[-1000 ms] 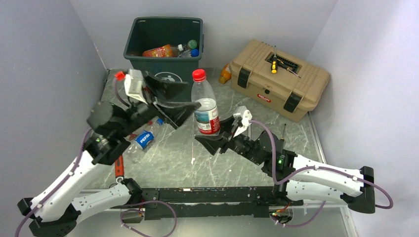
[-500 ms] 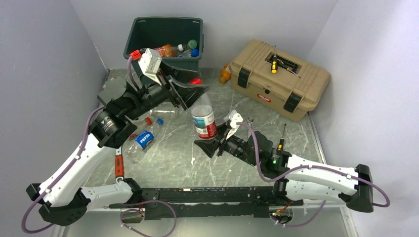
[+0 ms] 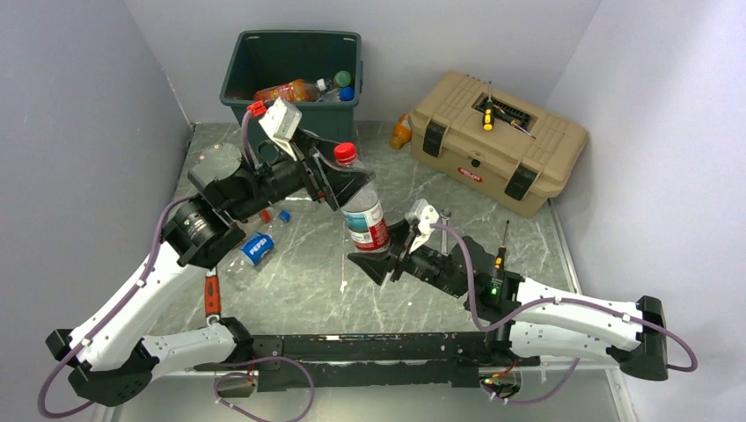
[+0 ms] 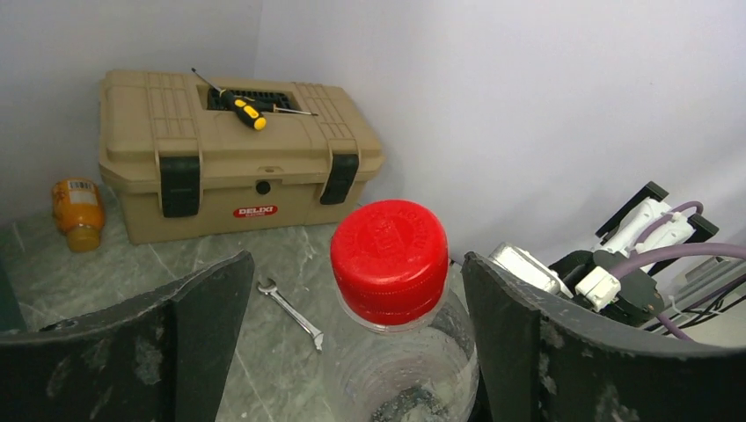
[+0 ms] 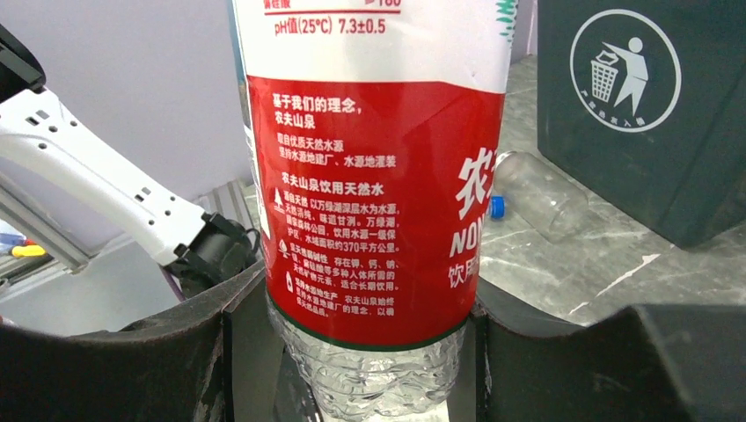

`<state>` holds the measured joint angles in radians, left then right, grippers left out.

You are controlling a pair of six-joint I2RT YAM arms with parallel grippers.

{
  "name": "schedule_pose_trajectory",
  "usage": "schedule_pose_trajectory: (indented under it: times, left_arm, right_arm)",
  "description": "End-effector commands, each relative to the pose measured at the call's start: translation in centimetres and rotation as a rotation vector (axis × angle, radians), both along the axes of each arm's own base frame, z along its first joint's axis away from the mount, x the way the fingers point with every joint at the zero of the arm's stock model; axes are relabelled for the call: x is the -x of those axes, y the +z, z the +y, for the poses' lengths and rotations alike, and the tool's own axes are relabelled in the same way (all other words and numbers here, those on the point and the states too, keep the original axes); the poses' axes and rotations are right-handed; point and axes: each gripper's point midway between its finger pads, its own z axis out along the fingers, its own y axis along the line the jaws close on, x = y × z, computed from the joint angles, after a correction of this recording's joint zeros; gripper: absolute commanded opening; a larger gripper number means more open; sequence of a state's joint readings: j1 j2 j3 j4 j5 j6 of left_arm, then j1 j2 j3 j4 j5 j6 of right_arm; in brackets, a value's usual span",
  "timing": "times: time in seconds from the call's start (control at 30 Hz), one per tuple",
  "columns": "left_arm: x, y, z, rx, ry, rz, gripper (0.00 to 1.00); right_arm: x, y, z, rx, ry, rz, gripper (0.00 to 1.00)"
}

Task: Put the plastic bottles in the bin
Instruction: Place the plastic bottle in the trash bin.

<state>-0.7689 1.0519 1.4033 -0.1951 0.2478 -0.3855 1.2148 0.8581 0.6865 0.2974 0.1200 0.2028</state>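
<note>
**Water bottle gripped upright at mid-table, bin at upper left**

Top view: bare tabletop [image 3: 299, 286] is left open at lower centre, and grey walls [image 3: 79, 97] close it in on the left, back and right. At upper left, the bin [image 3: 281, 54] is seen holding an orange bottle [image 3: 286, 90] among others. At centre, the water bottle [image 3: 362, 207] is pinched near its base by the right gripper [image 3: 384, 251]. The left gripper [image 3: 349, 178] is spread around its neck.

Left wrist view: gaps are seen between the red cap [image 4: 390, 255] and both fingers [image 4: 545, 352]. At upper left, a screwdriver [image 4: 242, 107] lies on the toolbox [image 4: 237, 167].

Right wrist view: the label fills the centre and is flanked closely by both pads [image 5: 114, 369]. A clear bottle [image 5: 537, 189] lies at right, before the bin.
</note>
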Motion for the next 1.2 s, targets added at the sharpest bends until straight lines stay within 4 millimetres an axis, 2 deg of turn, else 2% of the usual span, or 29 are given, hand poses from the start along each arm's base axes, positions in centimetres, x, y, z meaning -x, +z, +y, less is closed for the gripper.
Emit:
schedule_pose_trajectory:
  times: [0.0,0.13,0.27,0.43,0.5,0.53,0.57,0.67,0.73,0.93,1.03,1.17]
  left_arm:
    - [-0.2,0.1,0.6,0.019,0.013,0.016,0.89]
    - [0.5,0.8,0.2,0.035,-0.039,0.000,0.73]
    - [1.0,1.3,-0.1,0.050,-0.076,-0.010,0.47]
    - [1.5,1.9,-0.3,0.067,-0.104,-0.027,0.21]
    - [1.7,2.1,-0.4,0.070,-0.115,-0.036,0.04]
    - [1.6,2.1,-0.4,0.069,-0.115,-0.040,0.00]
    - [1.6,2.2,-0.4,0.069,-0.111,-0.045,0.00]
    - [1.0,2.8,0.2,0.057,-0.062,-0.075,0.00]
    - [0.3,3.7,1.1,0.025,0.002,-0.123,0.00]
    - [-2.9,9.0,5.1,-0.045,0.284,-0.303,0.00]
    - [-6.1,11.1,6.2,-0.095,0.411,-0.376,0.00]
    - [-13.8,12.3,10.2,-0.109,0.588,-0.337,0.00]
  right_arm:
    - [0.8,3.4,-0.3,-0.100,0.031,-0.077,0.26]
    - [0.7,3.1,-0.1,-0.082,0.030,-0.075,0.25]
    - [0.4,2.4,0.0,-0.065,0.021,-0.069,0.25]
    - [0.2,1.8,0.0,-0.053,0.010,-0.064,0.25]
    - [0.1,1.5,0.0,-0.046,0.001,-0.052,0.31]
    - [0.0,1.5,0.0,-0.044,-0.003,-0.042,0.43]
    - [0.0,1.5,-0.1,-0.042,-0.006,-0.033,0.60]
    - [0.0,2.2,-0.5,-0.052,-0.017,-0.003,0.97]
    - [0.0,2.5,-1.3,-0.039,-0.033,0.012,1.00]
    - [0.0,2.4,-5.0,-0.024,-0.108,0.052,1.00]
    - [-0.4,1.4,-6.6,-0.043,-0.161,0.080,1.00]
    - [-1.0,-0.6,-7.4,-0.065,-0.222,0.144,1.00]
